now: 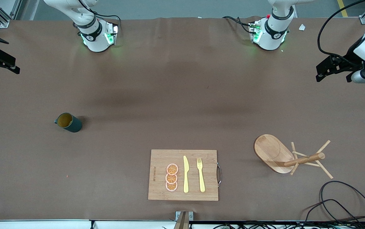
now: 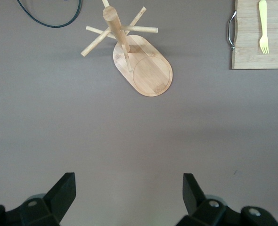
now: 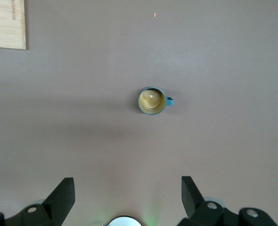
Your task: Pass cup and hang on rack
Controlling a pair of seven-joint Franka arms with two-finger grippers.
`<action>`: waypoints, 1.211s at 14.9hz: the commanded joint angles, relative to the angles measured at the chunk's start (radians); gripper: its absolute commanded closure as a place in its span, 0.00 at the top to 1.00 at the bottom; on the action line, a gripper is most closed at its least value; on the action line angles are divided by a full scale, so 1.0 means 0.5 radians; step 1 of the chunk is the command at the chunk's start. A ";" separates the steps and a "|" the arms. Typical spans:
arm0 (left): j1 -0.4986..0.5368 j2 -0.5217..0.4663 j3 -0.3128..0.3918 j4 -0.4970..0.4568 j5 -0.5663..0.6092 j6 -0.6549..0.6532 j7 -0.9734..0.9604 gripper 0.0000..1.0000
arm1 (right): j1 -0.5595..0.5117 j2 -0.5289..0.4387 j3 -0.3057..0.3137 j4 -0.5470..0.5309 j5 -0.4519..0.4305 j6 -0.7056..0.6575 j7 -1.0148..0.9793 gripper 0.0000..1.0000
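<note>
The dark teal cup (image 1: 69, 122) with a mustard-yellow inside stands upright on the brown table toward the right arm's end, with its small handle at its side. It shows from above in the right wrist view (image 3: 152, 100). The wooden rack (image 1: 273, 152) stands toward the left arm's end, with an oval base, a round post and thin bare pegs; the left wrist view (image 2: 146, 70) shows it too. My right gripper (image 1: 1, 63) (image 3: 127, 184) is open and empty, high over the table's edge at the right arm's end. My left gripper (image 1: 333, 71) (image 2: 128, 181) is open and empty, high over the left arm's end.
A bamboo cutting board (image 1: 160, 165) with a metal handle lies near the table's front edge, between cup and rack. It holds orange slices (image 1: 171, 177), a yellow knife (image 1: 185, 174) and a yellow fork (image 1: 200, 175). Black cables (image 1: 344, 203) lie nearer the front camera than the rack.
</note>
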 commanded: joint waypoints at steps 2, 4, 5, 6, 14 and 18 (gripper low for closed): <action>0.010 0.005 -0.005 0.030 -0.040 -0.033 0.024 1.00 | -0.026 0.177 -0.004 0.017 0.003 0.033 -0.015 1.00; 0.007 0.005 -0.005 0.030 -0.040 -0.033 0.012 1.00 | -0.026 0.269 -0.004 0.014 -0.003 0.146 -0.015 1.00; -0.002 0.005 -0.009 0.030 -0.040 -0.030 0.009 1.00 | -0.026 0.352 -0.004 0.017 0.006 0.189 -0.012 1.00; -0.008 0.008 -0.009 0.030 -0.040 -0.030 0.006 1.00 | -0.023 0.398 -0.004 0.017 -0.003 0.205 -0.021 1.00; -0.027 0.005 -0.024 0.030 -0.040 -0.030 0.003 1.00 | -0.041 0.503 -0.004 -0.571 0.003 0.962 -0.701 1.00; -0.005 0.005 -0.024 0.033 -0.034 -0.030 0.037 1.00 | -0.121 0.640 -0.004 -0.722 0.015 1.236 -1.087 1.00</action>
